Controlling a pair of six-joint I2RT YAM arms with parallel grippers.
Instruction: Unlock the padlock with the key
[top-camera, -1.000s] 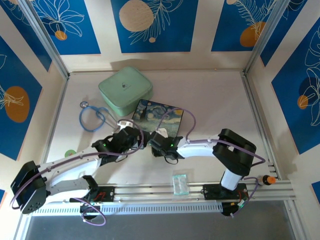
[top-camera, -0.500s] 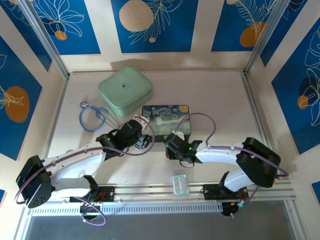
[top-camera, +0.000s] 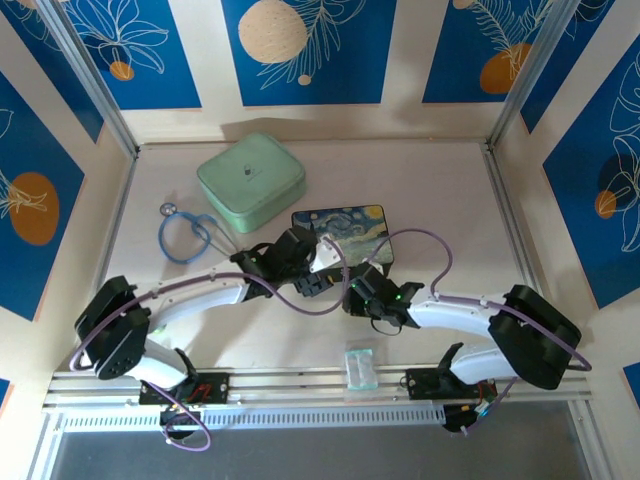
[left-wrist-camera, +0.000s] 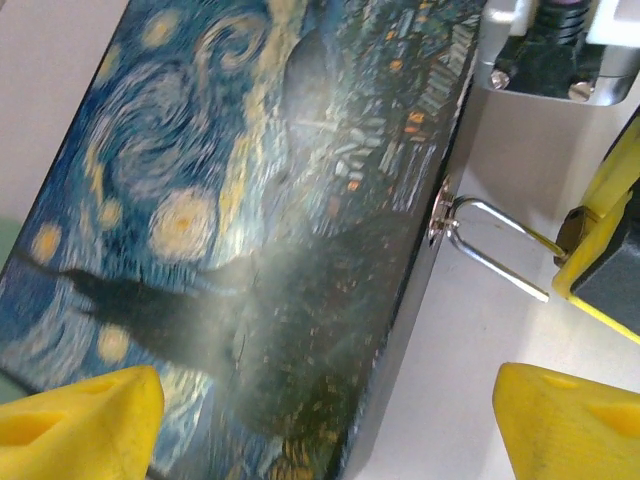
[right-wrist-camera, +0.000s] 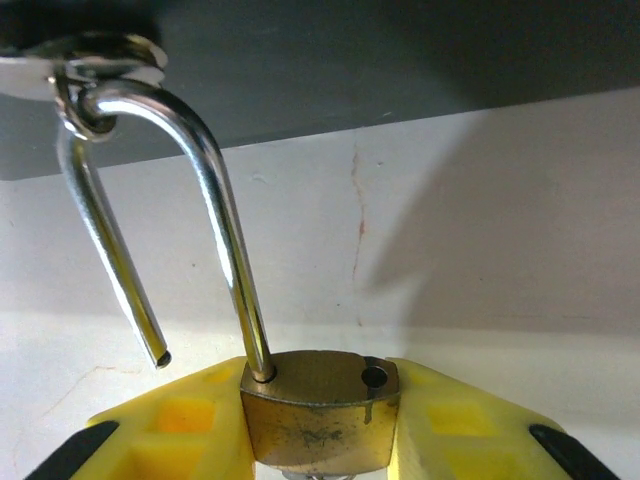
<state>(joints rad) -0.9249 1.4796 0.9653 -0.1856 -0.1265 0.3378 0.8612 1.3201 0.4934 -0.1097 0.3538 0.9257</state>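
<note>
One padlock (right-wrist-camera: 320, 415) clamped by body in right gripper (right-wrist-camera: 320, 445), steadied for unhooking; shackle (right-wrist-camera: 215, 200) sprung open, hooked through clasp (right-wrist-camera: 100, 52) of painted box (left-wrist-camera: 230, 200); left gripper (left-wrist-camera: 325, 425) spread wide above box, holding nothing.

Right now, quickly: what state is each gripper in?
Left gripper: open, gripping nothing.
Right gripper: closed on the brass padlock.

A flat box (top-camera: 352, 224) painted with a swirling starry night sky lies near the middle of the pale table (top-camera: 440, 180), with a small silver clasp (left-wrist-camera: 438, 212) on its grey side. Behind it to the left sits a mint-green case (top-camera: 250, 180) with rounded corners, and a blue stethoscope (top-camera: 187, 236) lies near that case's left side. A clear plastic packet (top-camera: 360, 366) rests at the table's near edge.
</note>
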